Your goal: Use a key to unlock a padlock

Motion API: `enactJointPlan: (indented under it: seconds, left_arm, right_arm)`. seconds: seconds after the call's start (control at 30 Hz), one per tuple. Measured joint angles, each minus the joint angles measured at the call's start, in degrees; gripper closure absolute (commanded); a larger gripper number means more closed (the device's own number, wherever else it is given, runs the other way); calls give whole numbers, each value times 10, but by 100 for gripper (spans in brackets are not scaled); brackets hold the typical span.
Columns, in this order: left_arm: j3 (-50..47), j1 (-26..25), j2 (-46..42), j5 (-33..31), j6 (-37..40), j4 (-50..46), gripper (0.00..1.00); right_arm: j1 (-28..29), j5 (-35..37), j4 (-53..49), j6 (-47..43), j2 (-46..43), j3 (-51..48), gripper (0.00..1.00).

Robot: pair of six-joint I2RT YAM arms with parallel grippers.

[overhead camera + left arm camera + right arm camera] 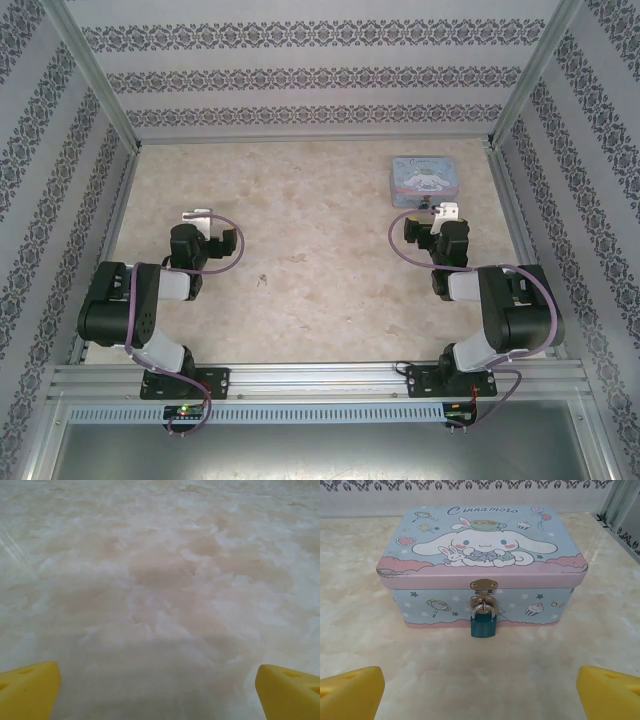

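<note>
Marbled beige table (300, 250) spreads between patterned walls (300, 80). We see a pale-blue cartoon tin (482, 550) facing the right end effector (480, 692), whose jaws stand wide apart and empty just in front of the tin. On the tin's front the small teal padlock (483, 625) hangs from the brass hasp (484, 585), shackle closed. Well left of the tin, the left end effector (160, 690) is spread wide too, holding nothing.

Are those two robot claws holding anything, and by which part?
Nothing is held. The left gripper and the right gripper both stand open and empty; the padlock hangs untouched on the front of the tin.
</note>
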Motion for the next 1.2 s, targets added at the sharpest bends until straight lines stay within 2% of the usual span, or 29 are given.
enactJointPlan:
  seconds: [0.63,0.7,0.8,0.93,1.07,1.2]
  left_arm:
    - [0,0,0,0,0,0,0]
    - [4,0,-2,-1,0,-11,0]
    - [38,0,-22,-9,0,-77,0]
    - [105,0,-64,-12,-5,-161,0]
    - [166,0,-100,-13,-38,-249,0]
    - [243,0,-102,-15,-105,-352,0]
  right_arm:
    - [-7,-7,-9,0,-3,2,2]
    - [-7,-7,-71,1,-29,18,2]
    - [-8,2,-218,30,-90,94,2]
    - [-22,31,-364,121,-125,219,2]
    - [-50,24,-477,181,-109,310,2]
    - [-77,1,-569,227,-39,419,2]
